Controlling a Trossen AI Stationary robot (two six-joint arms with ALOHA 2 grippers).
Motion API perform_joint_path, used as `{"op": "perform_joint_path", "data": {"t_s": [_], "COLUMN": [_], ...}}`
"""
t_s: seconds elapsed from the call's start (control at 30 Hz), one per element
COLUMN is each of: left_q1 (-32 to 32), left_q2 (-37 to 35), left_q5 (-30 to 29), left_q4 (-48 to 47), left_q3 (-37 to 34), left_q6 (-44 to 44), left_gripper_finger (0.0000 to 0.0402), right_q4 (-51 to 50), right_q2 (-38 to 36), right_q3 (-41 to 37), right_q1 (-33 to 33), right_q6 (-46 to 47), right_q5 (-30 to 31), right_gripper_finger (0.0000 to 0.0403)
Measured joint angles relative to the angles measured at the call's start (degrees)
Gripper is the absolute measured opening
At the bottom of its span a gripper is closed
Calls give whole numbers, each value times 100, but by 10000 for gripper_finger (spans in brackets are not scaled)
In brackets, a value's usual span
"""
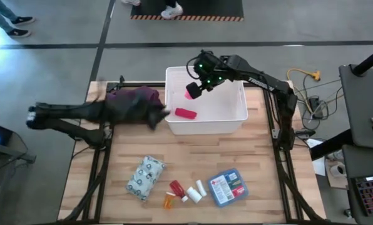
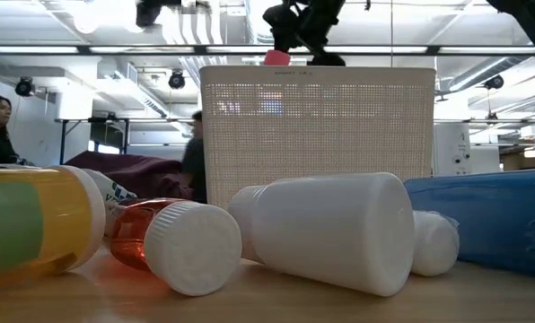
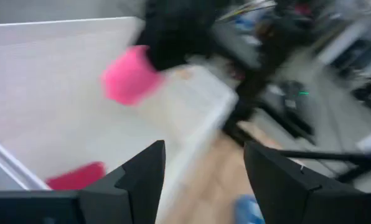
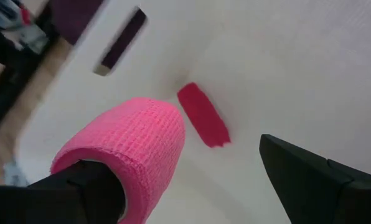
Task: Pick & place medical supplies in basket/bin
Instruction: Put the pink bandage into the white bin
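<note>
The right end effector [image 1: 193, 91] hangs over the big white plastic bin [image 1: 236, 119], its fingers spread wide with the soft pink tape roll [image 1: 191, 92] resting on one. A flat red packet [image 1: 186, 113] lies inside the bin. Drop the roll low, well inside the walls. The left end effector [image 1: 160, 115] moves quickly beside the bin, fingers apart.

Dark jointed arms, green indicator lights
</note>
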Motion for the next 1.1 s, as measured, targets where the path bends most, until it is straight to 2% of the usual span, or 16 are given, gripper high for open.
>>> {"op": "perform_joint_path", "data": {"t_s": [0.07,0.13,0.23,0.37,0.63,1.1], "left_q1": [706,1056,1265,1240,1201,1615], "left_q2": [364,673,1162,1761,2232,2066], "left_q5": [755,1338,1507,1794,1795,1695], "left_q4": [92,327,152,-182,-260,278], "left_q3": [254,610,1157,1660,1668,1386], "left_q6": [245,558,968,1270,1434,1575], "left_gripper_finger": [192,185,179,178,178,178], "right_q4": [21,24,22,24,208,238], "right_q2": [-115,-210,-216,-231,-241,-283], "right_q3": [14,-7,-26,7,8,38], "right_q1": [47,112,222,303,358,426], "right_q6": [23,71,107,126,172,209], "right_q5": [18,105,224,528,547,408], "right_gripper_finger": [329,329,329,329,329,329]}}
